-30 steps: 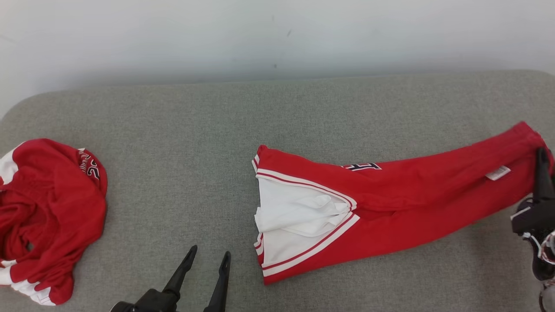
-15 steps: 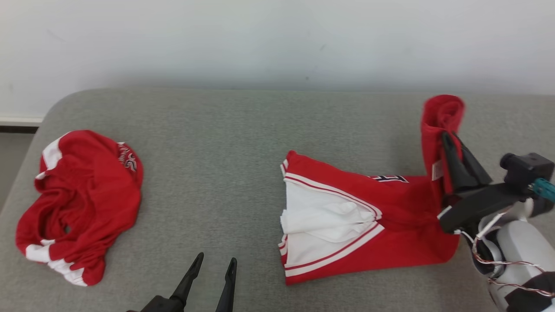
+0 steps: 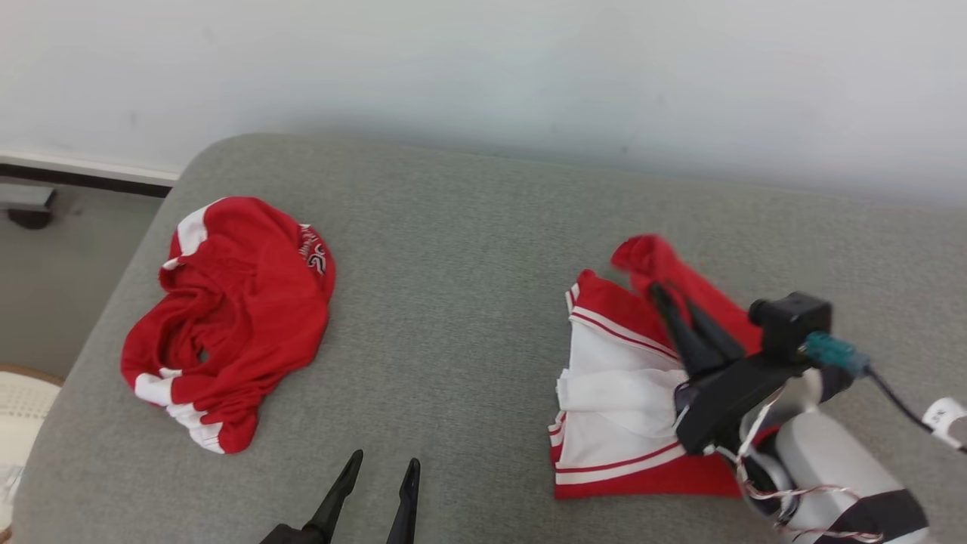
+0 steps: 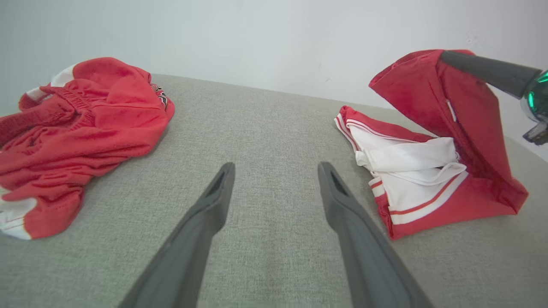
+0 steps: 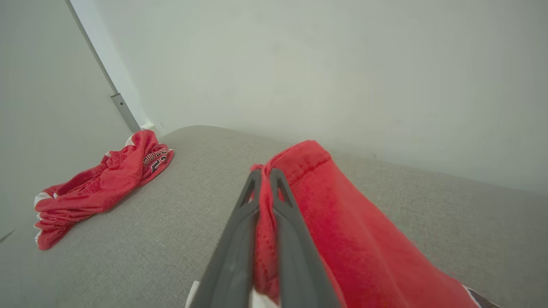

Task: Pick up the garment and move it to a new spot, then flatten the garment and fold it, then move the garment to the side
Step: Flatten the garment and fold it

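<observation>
Since a moment ago our right gripper (image 3: 662,290) has carried the raised end of the garment (image 3: 604,434) from above its far right end to over its white-panelled hem half, so the red cloth now arches back over itself. Our head has also turned, shifting the whole head view. We have that gripper pinched tight on a fold of the red cloth, as the right wrist view shows. The garment's lower layer lies flat on the grey cushion (image 3: 453,264), right of centre. Our left gripper (image 3: 384,459) hangs over bare cushion with jaws wide apart, holding nothing. A crumpled red garment (image 3: 234,317) lies well apart to the left.
</observation>
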